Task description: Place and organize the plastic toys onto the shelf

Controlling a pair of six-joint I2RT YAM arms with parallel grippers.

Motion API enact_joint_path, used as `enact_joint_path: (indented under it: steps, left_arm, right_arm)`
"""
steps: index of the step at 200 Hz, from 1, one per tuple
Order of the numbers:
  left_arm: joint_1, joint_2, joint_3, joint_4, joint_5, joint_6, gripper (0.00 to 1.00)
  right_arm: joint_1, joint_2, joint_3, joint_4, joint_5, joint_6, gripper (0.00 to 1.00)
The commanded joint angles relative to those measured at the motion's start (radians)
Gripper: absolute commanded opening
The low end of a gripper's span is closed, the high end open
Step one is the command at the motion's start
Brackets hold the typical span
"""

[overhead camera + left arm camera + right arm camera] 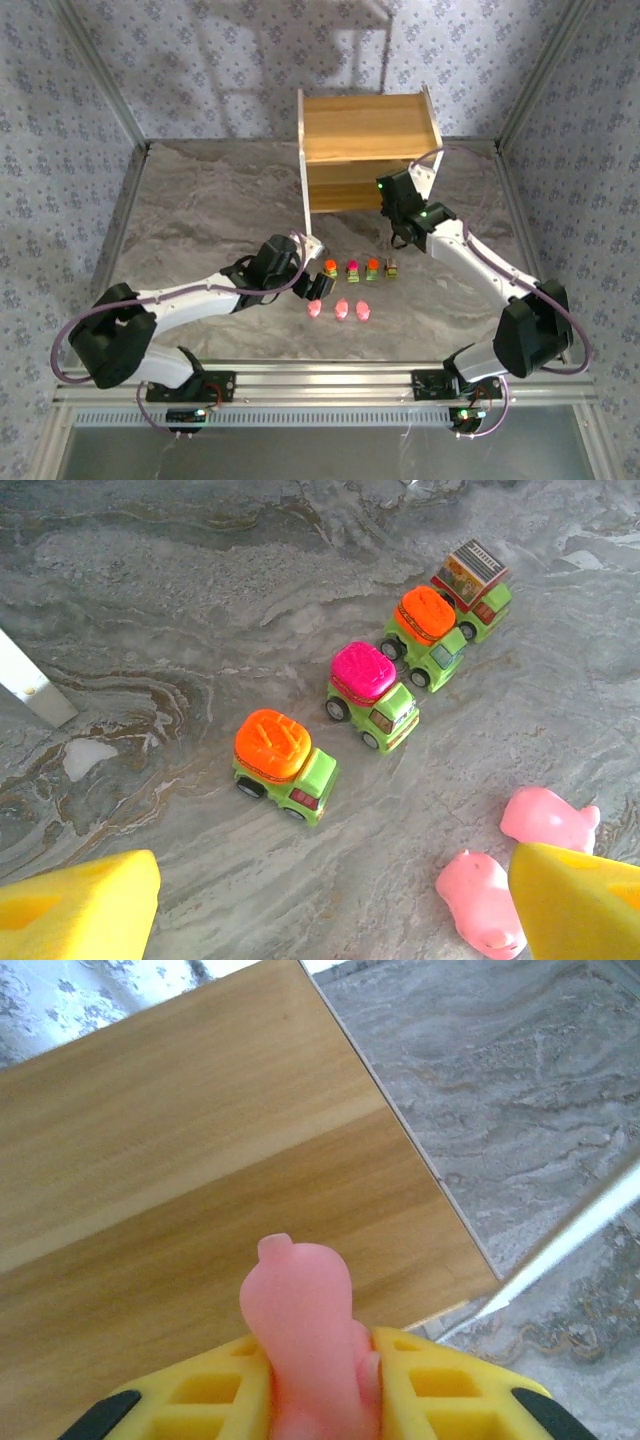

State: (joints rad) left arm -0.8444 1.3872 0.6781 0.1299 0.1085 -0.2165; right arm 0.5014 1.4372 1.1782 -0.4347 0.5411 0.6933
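Right tool: clamped on pink toy, over shelf.
Left tool: spread wide above surface.
Cars: row of four, at its 12 o'clock.
Pink blobs: three, at its 3 o'clock.

**A robot test cell, not a home**

We read this as a lab rig. Around the marble-look table, metal frame posts carry flowered screen walls (a backdrop, not a room). Along the table's near edge an aluminium rail holds the bases of the left arm and the right arm, both trailing looped cables.
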Motion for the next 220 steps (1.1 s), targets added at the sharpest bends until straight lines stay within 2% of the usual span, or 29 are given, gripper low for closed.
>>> enact_joint_path:
  steps: [1,136,220]
  left_arm:
    - [-0.007,0.015,0.038,-0.018,0.025,0.020,0.90]
    - [-0.011,0.010,0.040,-0.022,0.007,0.024,0.90]
    - [-0.012,0.015,0.040,-0.019,0.006,0.023,0.90]
  right_arm:
    - [-0.013,0.018,0.049,0.018,-0.006,-0.020,0.26]
    - [-0.010,0.034,0.023,0.051,-0.002,0.003,0.26]
    - [0.008,-0.013,-0.072,0.072,0.018,0.010,0.26]
